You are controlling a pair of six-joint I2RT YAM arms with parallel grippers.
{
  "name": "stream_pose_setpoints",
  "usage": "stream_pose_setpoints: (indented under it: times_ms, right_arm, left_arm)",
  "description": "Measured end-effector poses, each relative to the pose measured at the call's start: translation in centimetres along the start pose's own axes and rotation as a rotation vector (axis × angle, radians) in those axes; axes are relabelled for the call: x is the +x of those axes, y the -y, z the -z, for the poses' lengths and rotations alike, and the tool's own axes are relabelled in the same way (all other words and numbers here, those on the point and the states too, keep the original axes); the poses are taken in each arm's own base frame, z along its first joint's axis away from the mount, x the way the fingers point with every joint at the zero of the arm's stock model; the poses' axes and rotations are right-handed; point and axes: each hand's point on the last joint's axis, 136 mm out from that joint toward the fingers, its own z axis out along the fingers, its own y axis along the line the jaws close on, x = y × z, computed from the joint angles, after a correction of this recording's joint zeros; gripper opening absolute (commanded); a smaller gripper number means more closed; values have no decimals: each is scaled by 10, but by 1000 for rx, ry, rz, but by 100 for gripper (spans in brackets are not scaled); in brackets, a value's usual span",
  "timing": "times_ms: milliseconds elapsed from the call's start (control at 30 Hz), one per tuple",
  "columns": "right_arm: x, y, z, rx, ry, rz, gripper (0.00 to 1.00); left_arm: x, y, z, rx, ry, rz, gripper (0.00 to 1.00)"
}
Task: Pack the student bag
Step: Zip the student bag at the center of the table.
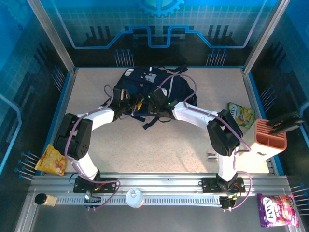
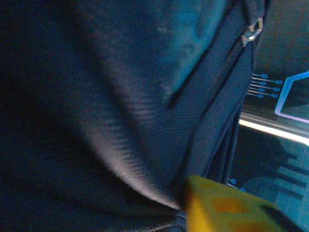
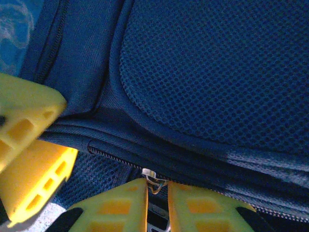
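One student bag [image 1: 145, 89], flat at far-centre of bench [image 1: 169, 145], just beyond both claws: right claw [image 3: 157, 193] pinches its zipper pull [image 3: 153, 181]; left claw [image 1: 130, 101] close against fabric alongside, spread not discernible.

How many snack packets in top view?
3: orange packet at far left; green packet right of the student bag; purple packet at the near-right corner. More may hide inside.

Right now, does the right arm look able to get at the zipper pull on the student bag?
Probably yes: the right gripper sits on the zipper pull of the student bag, fingertips seemingly pinching it, with nothing in between.
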Motion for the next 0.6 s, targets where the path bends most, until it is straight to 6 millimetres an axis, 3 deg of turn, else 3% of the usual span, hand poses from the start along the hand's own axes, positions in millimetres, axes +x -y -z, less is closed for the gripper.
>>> stream_pose_setpoints:
  times_ms: [133,333,600]
  right_arm:
    - [-5,2,4,-2,13,-13,19]
    - [-15,11,8,13,35,-35,26]
    - [-14,-11,25,-130,-4,-73,41]
  left_arm:
    - [-3,5,-1,5,15,13,0]
    - [-3,7,0,0,20,11,0]
    - [0,17,6,18,16,2,0]
